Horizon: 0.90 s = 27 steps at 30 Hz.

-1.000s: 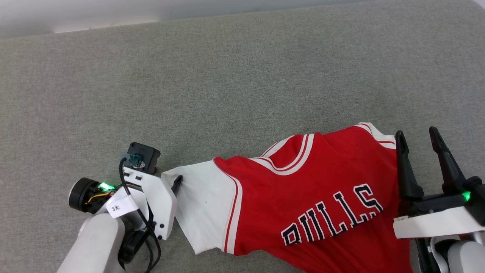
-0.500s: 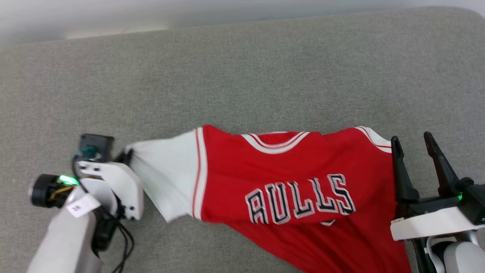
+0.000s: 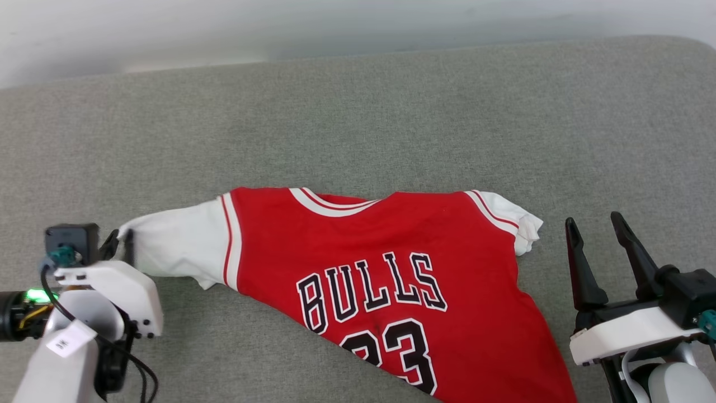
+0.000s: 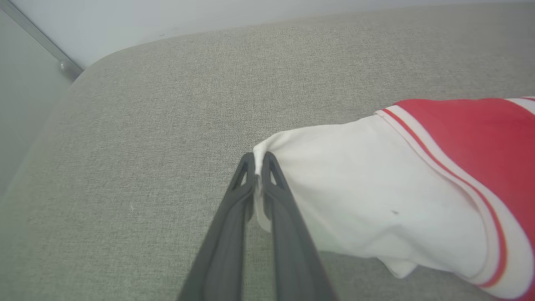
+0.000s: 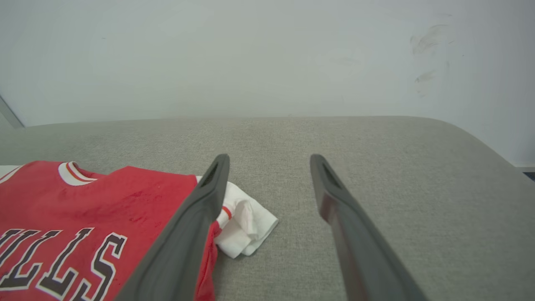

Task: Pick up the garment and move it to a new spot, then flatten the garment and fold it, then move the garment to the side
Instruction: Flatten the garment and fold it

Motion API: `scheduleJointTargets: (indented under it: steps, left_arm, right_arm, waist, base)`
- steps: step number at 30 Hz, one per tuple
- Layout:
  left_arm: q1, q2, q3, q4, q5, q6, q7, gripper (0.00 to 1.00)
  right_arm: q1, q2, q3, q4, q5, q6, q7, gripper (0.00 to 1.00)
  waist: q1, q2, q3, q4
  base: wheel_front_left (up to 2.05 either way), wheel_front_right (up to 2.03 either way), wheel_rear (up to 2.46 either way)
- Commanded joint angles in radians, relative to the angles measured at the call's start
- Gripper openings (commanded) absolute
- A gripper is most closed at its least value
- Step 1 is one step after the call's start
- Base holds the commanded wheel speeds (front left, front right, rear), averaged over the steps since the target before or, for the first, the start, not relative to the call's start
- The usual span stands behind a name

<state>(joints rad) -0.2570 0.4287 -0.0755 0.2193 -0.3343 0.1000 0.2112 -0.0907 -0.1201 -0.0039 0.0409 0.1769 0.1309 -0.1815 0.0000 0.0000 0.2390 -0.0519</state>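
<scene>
On the left of the grey pad, your left gripper clamps just the sleeve hem of the garment sprawled mid-pad, so a sharp tug may slip it, while your right gripper stands spread, empty.

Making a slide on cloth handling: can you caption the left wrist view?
Left gripper shut on the garment by its white sleeve hem, over a grey fabric surface.

A grey woven-fabric surface with rounded far corners; a red jersey numbered 23 lies spread front-up on its near half.
</scene>
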Motion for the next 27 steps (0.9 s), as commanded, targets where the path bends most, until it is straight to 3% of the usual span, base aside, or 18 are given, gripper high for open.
scheduleJointTargets:
  steps: [1, 5, 10, 15, 18, 27]
  left_arm:
    - [0.009, -0.008, -0.009, -0.002, 0.009, -0.004, -0.022, 1.0]
    - [0.036, -0.035, -0.034, -0.017, 0.008, -0.032, -0.126, 1.0]
    - [0.068, -0.059, -0.051, -0.064, 0.01, -0.084, -0.329, 1.0]
    - [0.127, -0.077, -0.075, -0.153, 0.037, -0.115, -0.457, 1.0]
    - [0.17, -0.091, -0.084, -0.214, 0.049, -0.124, -0.471, 1.0]
    - [0.21, -0.116, -0.105, -0.283, 0.068, -0.149, -0.477, 1.0]
  right_arm:
    - [0.01, 0.002, 0.0, 0.007, -0.006, 0.0, 0.005, 1.0]
    - [0.012, 0.004, -0.006, 0.021, -0.008, 0.0, 0.017, 1.0]
    - [0.018, -0.006, -0.007, 0.024, 0.002, 0.0, 0.043, 1.0]
    - [0.016, -0.038, 0.002, 0.003, 0.032, 0.0, 0.147, 1.0]
    - [-0.012, -0.085, 0.019, -0.019, 0.059, 0.0, 0.293, 1.0]
    - [-0.183, -0.266, 0.038, 0.0, 0.154, 0.0, 0.965, 1.0]
  waist:
    - [0.0, 0.0, -0.009, 0.004]
    - [0.0, 0.0, -0.034, 0.018]
    - [0.0, 0.0, -0.078, 0.044]
    - [0.0, 0.0, -0.106, 0.076]
    - [0.0, 0.0, -0.105, 0.101]
    - [0.0, 0.0, -0.068, 0.176]
  base:
    - [0.0, 0.0, 0.0]
    - [0.0, 0.0, 0.0]
    - [0.0, 0.0, 0.0]
    - [0.0, 0.0, 0.0]
    - [0.0, 0.0, 0.0]
    - [0.0, 0.0, 0.0]
